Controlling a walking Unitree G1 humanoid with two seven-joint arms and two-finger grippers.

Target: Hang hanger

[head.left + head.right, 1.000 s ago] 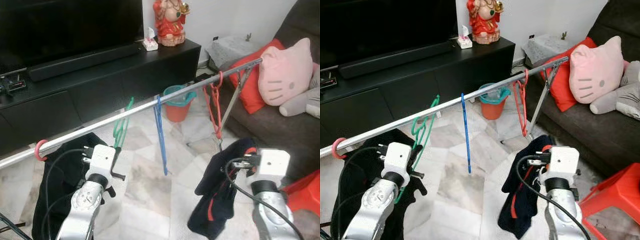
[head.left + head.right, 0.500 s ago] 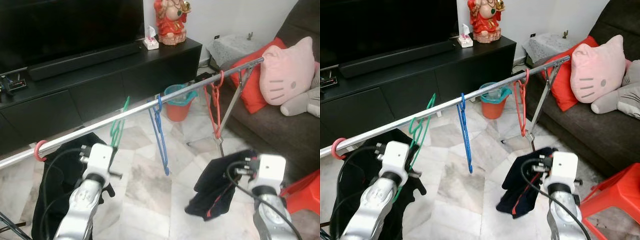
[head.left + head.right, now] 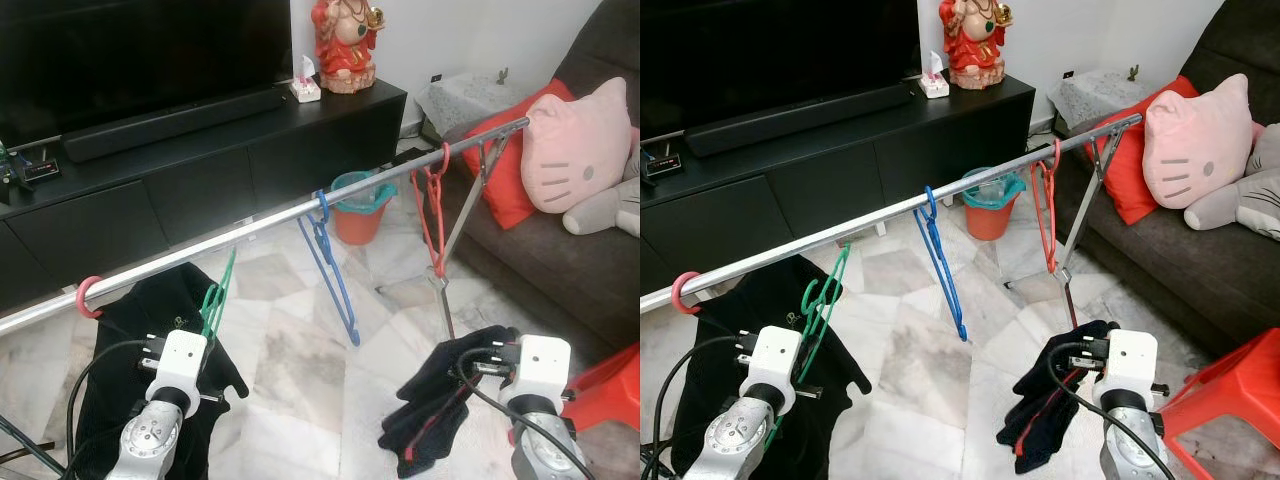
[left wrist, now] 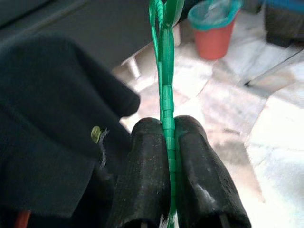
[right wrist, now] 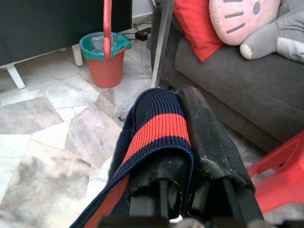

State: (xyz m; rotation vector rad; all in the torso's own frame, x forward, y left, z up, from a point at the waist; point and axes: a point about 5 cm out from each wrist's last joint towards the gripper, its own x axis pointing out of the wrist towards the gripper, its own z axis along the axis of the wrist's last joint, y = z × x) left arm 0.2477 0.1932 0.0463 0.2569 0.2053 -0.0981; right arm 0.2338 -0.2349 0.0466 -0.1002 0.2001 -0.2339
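The green hanger point(image 4: 166, 95) sits pinched between the black fingers point(image 4: 147, 175) of the left pincer point(image 4: 167, 142), which are closed tight on its thin frame with no gap on either side. It stands nearly upright, its long axis running from the pincer up toward the rail point(image 3: 270, 222), leaning a little to the robot's right as it rises. Its top end point(image 3: 843, 255) is just below the rail; its hook is lower still, off to the side. The lower part of the hanger is hidden behind the left wrist block and the black garment point(image 3: 150, 330) that drapes from the rail behind it.

Along the same rail hang a blue hanger point(image 3: 330, 270) near the middle and a red hanger point(image 3: 432, 215) toward the higher end by the sofa point(image 3: 560, 260); a pink hook point(image 3: 88, 296) sits on the low end.

The right pincer point(image 5: 185, 137) hangs low, out to the robot's right, its fingers closed together on a navy garment point(image 5: 159, 128) with a red stripe, which folds over one finger and droops toward the floor point(image 3: 290, 380). How much cloth is pinched between them is hidden by the fold.

Behind the rail stand a black TV cabinet point(image 3: 200, 150) and an orange bin point(image 3: 358, 205); a pink cushion point(image 3: 575, 145) rests on the sofa.
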